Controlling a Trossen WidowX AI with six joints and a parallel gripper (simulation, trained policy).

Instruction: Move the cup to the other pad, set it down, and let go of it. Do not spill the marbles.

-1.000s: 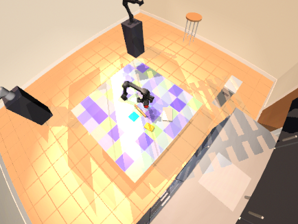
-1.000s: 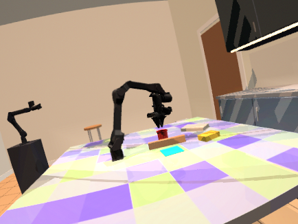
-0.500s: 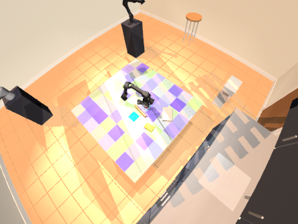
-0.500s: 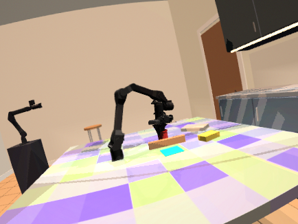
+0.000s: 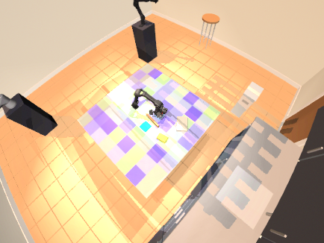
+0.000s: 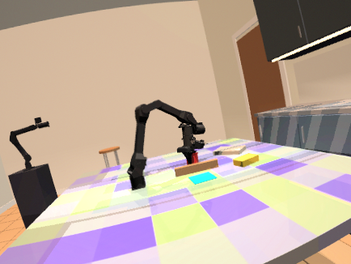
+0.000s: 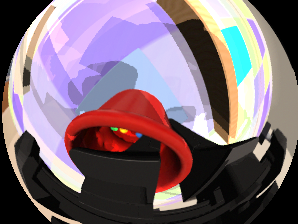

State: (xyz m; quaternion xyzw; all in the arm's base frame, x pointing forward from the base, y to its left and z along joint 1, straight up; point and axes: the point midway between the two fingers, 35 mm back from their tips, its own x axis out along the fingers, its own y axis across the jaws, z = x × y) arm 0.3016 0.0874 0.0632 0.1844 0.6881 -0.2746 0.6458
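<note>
We count one cyan pad (image 5: 145, 127) (image 6: 203, 177) (image 7: 236, 55) nearest, then one wooden bar (image 5: 152, 121) (image 6: 196, 167) (image 7: 229, 85), then one red cup (image 6: 195, 158) (image 7: 134, 104) at the pale blue pad (image 7: 142, 75). Inside it we see three marbles (image 7: 123, 130) (green, yellow, blue; others may be hidden). The arm (image 5: 149, 96) (image 6: 140, 134) arches over, its gripper (image 5: 160, 113) (image 6: 190, 157) (image 7: 163, 122) pointing down, clenched on the cup's wall.

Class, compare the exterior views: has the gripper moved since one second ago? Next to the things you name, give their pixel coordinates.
Yes: downward. The gripper (image 6: 192, 160) (image 7: 163, 122) was above the red cup (image 6: 195, 158) (image 7: 135, 107); now its fingers are down at it, behind the wooden bar (image 6: 196, 167) (image 7: 231, 100).
</note>
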